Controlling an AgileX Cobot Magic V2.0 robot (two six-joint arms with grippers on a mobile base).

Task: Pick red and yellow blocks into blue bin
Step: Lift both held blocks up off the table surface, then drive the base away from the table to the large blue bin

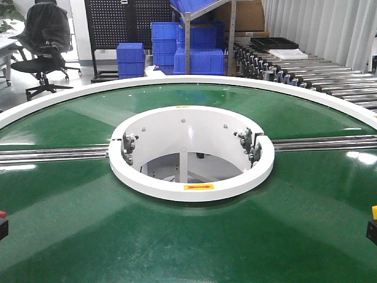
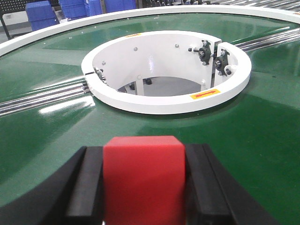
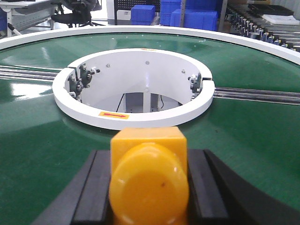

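Left gripper (image 2: 144, 187) clamps the red cube (image 2: 143, 164), right gripper (image 3: 149, 192) the knobbed yellow block (image 3: 149, 150), both above the near side of the green belt (image 2: 262, 140); no blue bin seen on it; a loosened pinch could drop either there.

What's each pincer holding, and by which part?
Left pincer clamps the red block by its side faces; right pincer clamps the yellow block by its sides, knob toward camera.

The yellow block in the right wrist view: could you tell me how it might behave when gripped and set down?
The yellow block looks rigid, glossy plastic, so it may slip between the right hand's flat pads. Its rounded knob could let it roll if dropped sideways.
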